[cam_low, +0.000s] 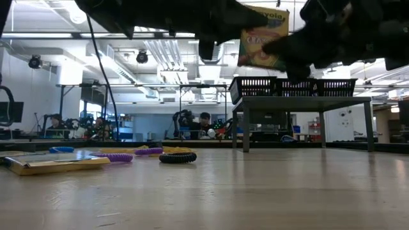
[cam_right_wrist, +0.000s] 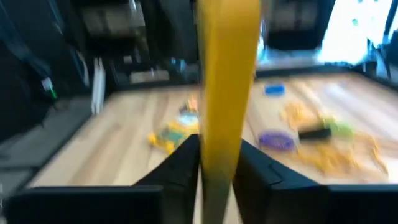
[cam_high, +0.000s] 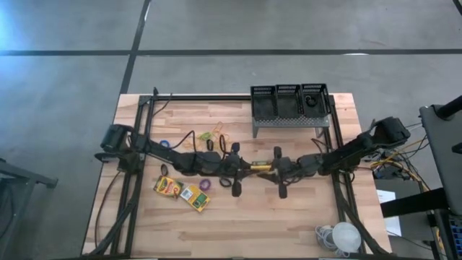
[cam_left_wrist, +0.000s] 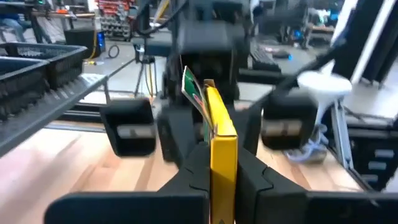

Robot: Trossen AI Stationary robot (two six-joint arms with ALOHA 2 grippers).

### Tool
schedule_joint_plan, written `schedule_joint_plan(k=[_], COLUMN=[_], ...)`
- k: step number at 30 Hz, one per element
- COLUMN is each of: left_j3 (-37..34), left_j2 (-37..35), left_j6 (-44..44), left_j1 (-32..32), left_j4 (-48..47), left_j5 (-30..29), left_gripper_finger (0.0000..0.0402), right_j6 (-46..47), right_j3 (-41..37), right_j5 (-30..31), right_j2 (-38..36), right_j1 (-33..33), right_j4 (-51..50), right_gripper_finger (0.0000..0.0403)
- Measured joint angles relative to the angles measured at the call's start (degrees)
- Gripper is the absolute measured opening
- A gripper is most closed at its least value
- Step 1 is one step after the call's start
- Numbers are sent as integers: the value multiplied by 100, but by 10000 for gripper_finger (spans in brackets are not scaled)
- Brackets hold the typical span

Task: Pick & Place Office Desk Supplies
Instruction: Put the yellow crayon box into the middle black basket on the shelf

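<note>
A yellow-and-green crayon box (cam_high: 261, 167) is held in the air over the middle of the table, between my two grippers. My left gripper (cam_high: 250, 167) comes at it from the left and my right gripper (cam_high: 273, 169) from the right; the left is shut on it and the right is opening. In the low view the box (cam_low: 263, 37) hangs well above the tabletop. Two more crayon boxes (cam_high: 167, 186) (cam_high: 195, 196) lie flat on the table, near the front left. Three black mesh bins (cam_high: 290, 100) stand on the grey stand at the far edge. My left gripper (cam_left_wrist: 222, 183) pinches the crayon box's narrow yellow edge (cam_left_wrist: 221, 146) between its two fingers, level, from the table's left. The box stands on edge, lifted clear of the table. My right gripper (cam_right_wrist: 219, 171) is letting go of the opposite end of the same box, its yellow edge (cam_right_wrist: 227, 112), between its two fingers (cam_right_wrist: 186, 162), level, from the table's right. The box is clear of the table.
Orange rubber bands (cam_high: 209, 136), a blue ring (cam_high: 164, 143) and a purple ring (cam_high: 205, 183) lie on the table's left half. The grey perforated stand (cam_high: 289, 121) carries the bins. A white object with a cord (cam_high: 345, 235) sits at the near right corner.
</note>
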Motion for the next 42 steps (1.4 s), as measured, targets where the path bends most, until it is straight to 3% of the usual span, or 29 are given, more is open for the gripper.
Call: schedule_joint_plan(k=[6,10,16,21,25,29,32,37,42], left_j3=[214,314,286,385,572,843,972,1034,1026], left_j2=[-9,-15,-15,-15,1,73,149,206,236], left_j6=[-316,-324,-196,-222,-371,-507,-431,-305,-305], left_j1=[87,205,420,699,978,1214,1235,1223,1203], left_j4=[39,194,393,393,334,-48,-149,-29,-13], left_j5=[-151,-201,-105,379,749,1159,1272,1371,1401], left_gripper_finger=[26,31,32,33,33,34,34,34,35], right_j6=[274,348,165,256,469,1000,1129,576,50], right_j3=[31,-118,-439,-447,-143,488,881,1171,1182], right_j5=[48,466,1540,2375,2529,2921,2991,2947,2000], right_j2=[-1093,-1353,-1636,-2295,-3018,-3680,-3896,-3906,-3696], right_j1=[7,159,557,785,825,828,813,799,599], right_j4=[-2319,-2290,-1595,-1943,-3083,-5295,-6216,-6169,-5356], right_gripper_finger=[159,184,179,168,162,157,155,159,160])
